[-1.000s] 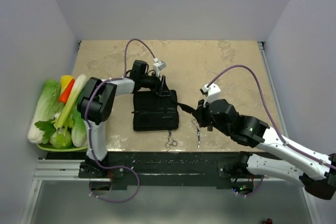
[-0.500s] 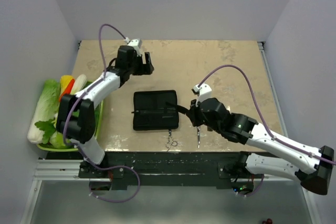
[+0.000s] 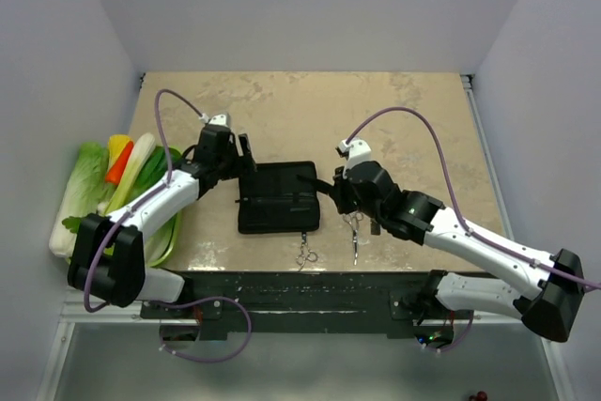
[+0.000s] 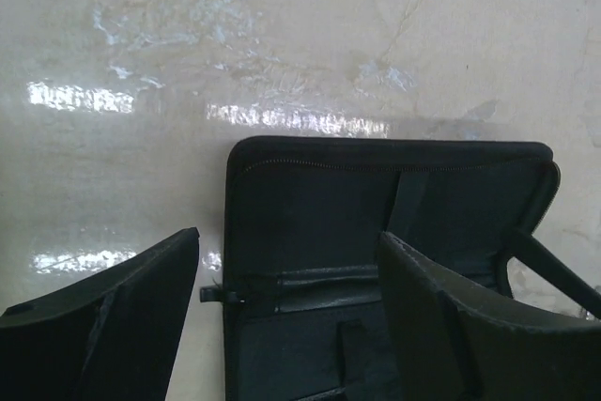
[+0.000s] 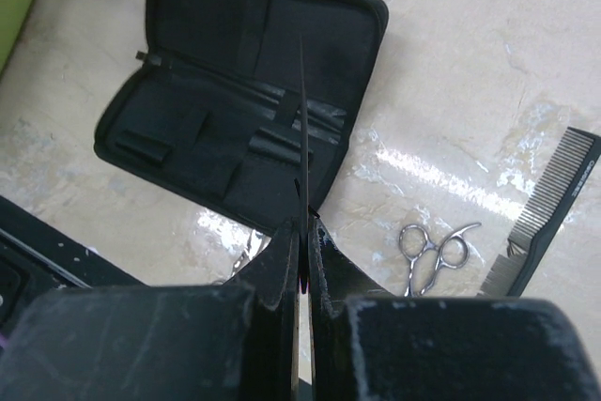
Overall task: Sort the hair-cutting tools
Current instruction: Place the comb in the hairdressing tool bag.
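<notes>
Zero stowed yet, seemingly. Pinching comb (image 5: 302, 119) edge-on in clenched right gripper (image 5: 302, 230), at right edge of case (image 5: 207, 110); likely lining up for a slot. Hovering left gripper (image 4: 289, 241), released, at far-left corner of case, probably to steady it. Leaving scissors (image 5: 430, 255) and second comb (image 5: 549, 199) on tabletop (image 5: 451, 63) near case. Versus half a second back: swung left gripper in from far tabletop; edged right gripper closer.

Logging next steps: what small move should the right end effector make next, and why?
Probably ease the right end effector forward to slip its slim black comb into a pocket of the open case: it is shut on the comb, whose tip hangs over the case, while the left end effector stands open at the case's edge.
</notes>
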You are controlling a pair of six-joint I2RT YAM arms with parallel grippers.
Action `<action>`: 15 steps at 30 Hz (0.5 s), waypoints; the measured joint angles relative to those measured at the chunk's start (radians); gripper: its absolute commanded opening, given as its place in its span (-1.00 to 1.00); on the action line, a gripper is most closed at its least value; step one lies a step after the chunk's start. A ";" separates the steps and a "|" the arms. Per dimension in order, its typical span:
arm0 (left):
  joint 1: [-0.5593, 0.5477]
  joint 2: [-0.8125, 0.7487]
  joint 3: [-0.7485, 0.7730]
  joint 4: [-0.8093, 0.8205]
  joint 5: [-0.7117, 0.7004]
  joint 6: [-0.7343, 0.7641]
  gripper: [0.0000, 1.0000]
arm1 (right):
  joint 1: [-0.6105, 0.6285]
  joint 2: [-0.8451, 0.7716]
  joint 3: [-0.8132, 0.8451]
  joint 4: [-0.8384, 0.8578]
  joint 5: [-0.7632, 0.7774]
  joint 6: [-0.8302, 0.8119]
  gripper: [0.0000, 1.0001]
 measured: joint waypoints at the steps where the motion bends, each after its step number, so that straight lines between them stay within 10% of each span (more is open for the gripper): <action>1: 0.000 -0.006 -0.016 0.008 0.013 -0.011 0.60 | -0.008 0.003 0.008 0.001 -0.005 -0.003 -1.00; 15: -0.017 0.003 -0.089 0.029 -0.056 -0.073 0.41 | -0.053 0.029 0.051 0.012 -0.055 -0.025 -1.00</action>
